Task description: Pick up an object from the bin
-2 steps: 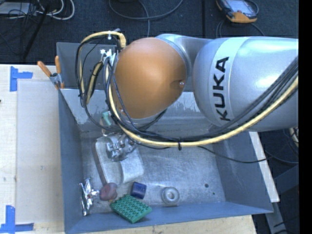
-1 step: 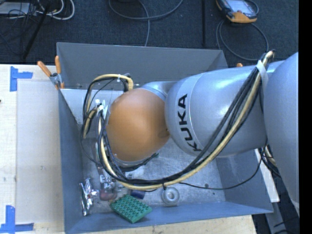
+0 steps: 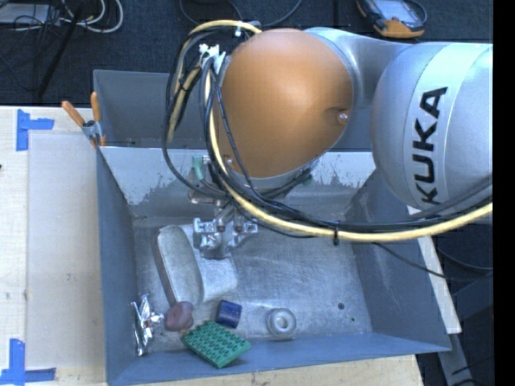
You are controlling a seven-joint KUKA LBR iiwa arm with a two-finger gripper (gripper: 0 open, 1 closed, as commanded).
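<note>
My gripper [image 3: 216, 236] hangs below the arm's orange dome, low over the back left of the bin floor. Right under it and a little nearer the front lies a whitish flat piece [image 3: 218, 277]. Beside that, to the left, a long pale grey rounded block [image 3: 179, 265] lies lengthwise. A small blue block [image 3: 228, 313] sits just in front of the whitish piece. Whether the gripper touches anything I cannot tell.
Along the front of the bin lie a green studded plate [image 3: 216, 344], a mauve rounded lump [image 3: 179, 317], a shiny metal clip [image 3: 143, 322] at the left wall and a clear ring [image 3: 281, 322]. The arm and its cables cover the bin's back and right.
</note>
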